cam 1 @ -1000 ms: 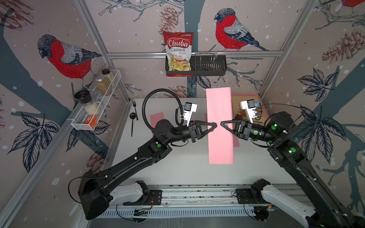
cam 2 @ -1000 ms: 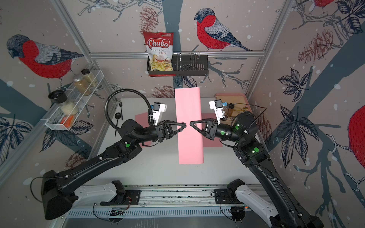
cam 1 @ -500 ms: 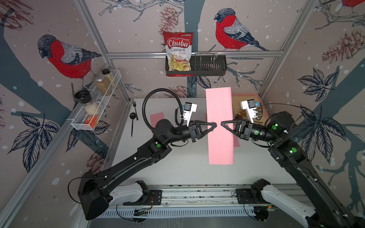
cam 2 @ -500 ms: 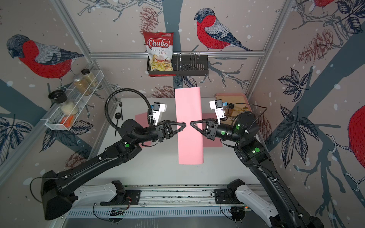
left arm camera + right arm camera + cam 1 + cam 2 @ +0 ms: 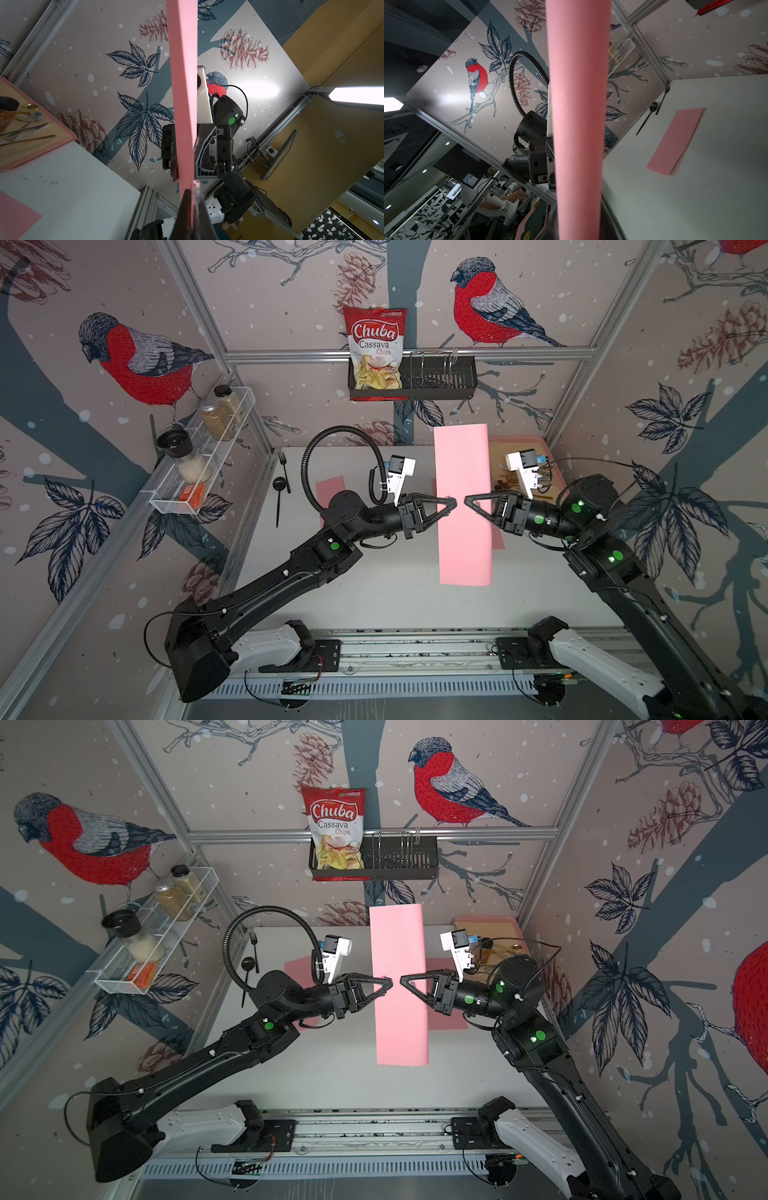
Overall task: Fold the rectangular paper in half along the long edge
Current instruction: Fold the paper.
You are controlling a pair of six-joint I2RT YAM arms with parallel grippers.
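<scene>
in both top views the pink paper (image 5: 461, 456) (image 5: 397, 936), bent double, hangs at frame centre, clear of the white table (image 5: 374, 593). the left gripper (image 5: 454, 502) is pressed together on its left edge. the right gripper (image 5: 467, 501) pinches the opposite side, tips nearly meeting. a second pink sheet (image 5: 330, 489) lies partly under the left arm, with a black fork and spoon (image 5: 282, 485) to its left. a cutlery tray (image 5: 500, 454) sits behind the right wrist, and a chuba chips bag (image 5: 376, 350) stands in the wall basket (image 5: 440, 381) above.

left wrist view: the paper covers part of the right gripper, whose fingers flank it.

right wrist view: the paper's rounded bend hides the left gripper's tips.
</scene>
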